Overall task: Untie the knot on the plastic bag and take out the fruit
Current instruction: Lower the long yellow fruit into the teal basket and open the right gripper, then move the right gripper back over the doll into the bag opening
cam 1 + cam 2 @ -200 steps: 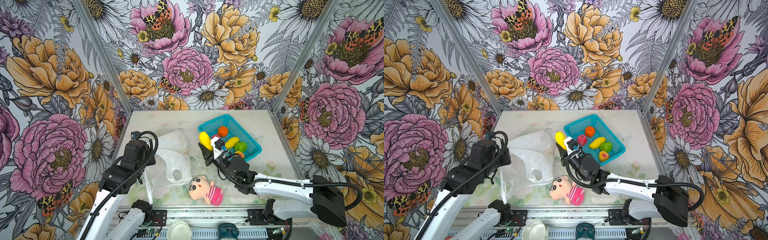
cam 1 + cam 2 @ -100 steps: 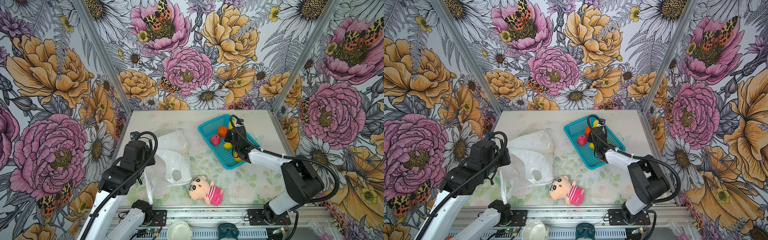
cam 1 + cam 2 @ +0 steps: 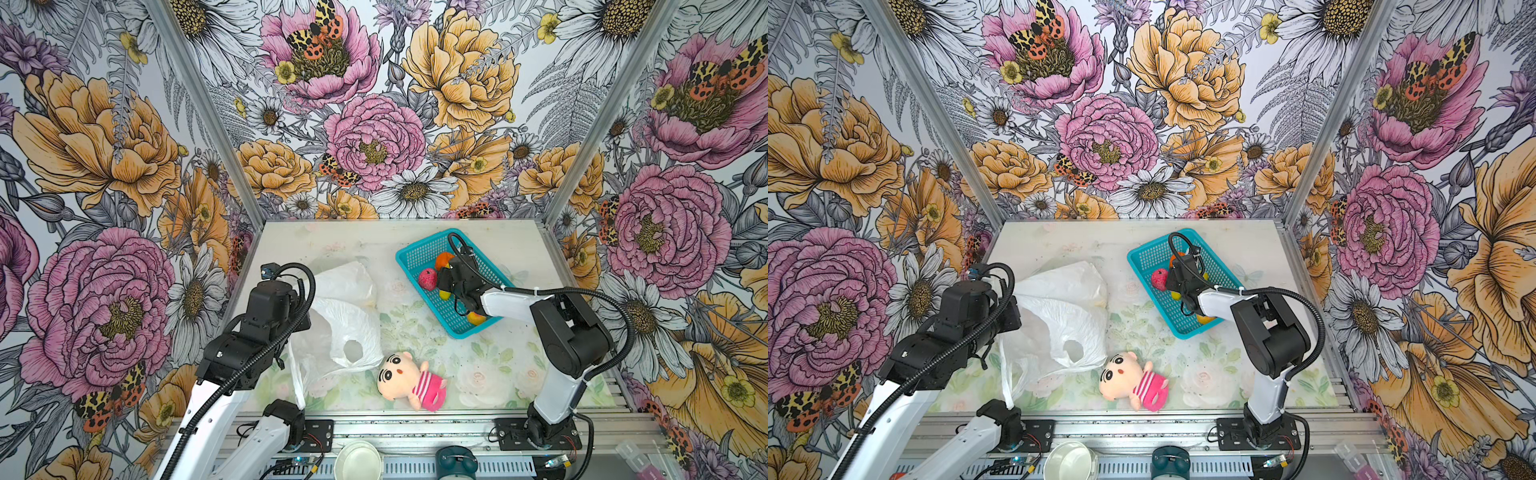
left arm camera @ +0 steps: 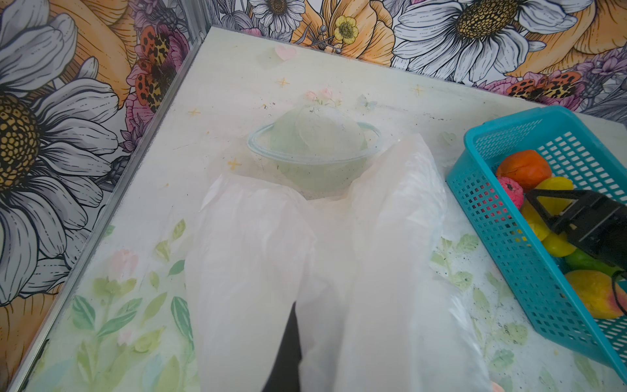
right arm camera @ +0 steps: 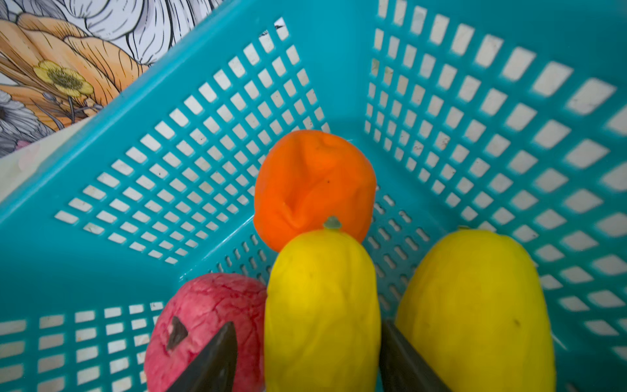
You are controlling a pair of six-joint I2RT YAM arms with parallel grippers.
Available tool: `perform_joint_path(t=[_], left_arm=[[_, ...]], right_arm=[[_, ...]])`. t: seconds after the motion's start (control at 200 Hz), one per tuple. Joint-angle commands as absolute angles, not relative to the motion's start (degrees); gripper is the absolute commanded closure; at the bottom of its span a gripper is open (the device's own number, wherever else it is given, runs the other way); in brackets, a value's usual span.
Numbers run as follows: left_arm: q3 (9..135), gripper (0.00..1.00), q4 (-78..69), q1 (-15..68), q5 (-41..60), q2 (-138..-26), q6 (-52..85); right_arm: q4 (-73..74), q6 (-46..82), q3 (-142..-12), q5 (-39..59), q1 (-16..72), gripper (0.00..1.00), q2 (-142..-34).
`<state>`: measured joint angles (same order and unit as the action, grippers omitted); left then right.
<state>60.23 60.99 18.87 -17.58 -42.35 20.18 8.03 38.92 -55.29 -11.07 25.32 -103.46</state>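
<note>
Long yellow fruit is lying in the teal basket; right hand is straddling it, fingers spread. On the left side, left hand is pinching the plastic bag, which is draping onto the tabletop.

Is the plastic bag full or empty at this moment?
Empty, as far as visible: the plastic bag lies slack and translucent, with no coloured shape inside; the fruit lies in the blue basket.
</note>
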Motion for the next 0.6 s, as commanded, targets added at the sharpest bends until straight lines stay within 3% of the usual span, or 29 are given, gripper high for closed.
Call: perform_joint_path(t=[0.0,0.15,0.325,0.47,0.595], left_arm=[[59.74,1.0,59.31,18.26,-18.94,-41.66,20.86],[59.81,1.0,59.28,18.09,-18.76,-42.34,20.79],[59.71,1.0,59.31,18.09,-18.79,-42.11,20.81],[59.83,1.0,59.23,17.99,-18.72,-42.52,20.74],[59.82,1.0,59.24,17.93,-18.56,-42.71,20.74]], right_arm=[[10.21,39.69,-53.98,-11.23,25.75,0.23,-100.5],[10.98,36.95,-50.99,-16.28,28.22,0.17,-94.35],[15.87,31.2,-44.48,-24.85,34.88,0.19,-83.57],[23.49,22.12,-39.45,-26.18,42.2,0.36,-73.83],[30.42,12.29,-36.68,-23.28,51.5,0.43,-69.29]])
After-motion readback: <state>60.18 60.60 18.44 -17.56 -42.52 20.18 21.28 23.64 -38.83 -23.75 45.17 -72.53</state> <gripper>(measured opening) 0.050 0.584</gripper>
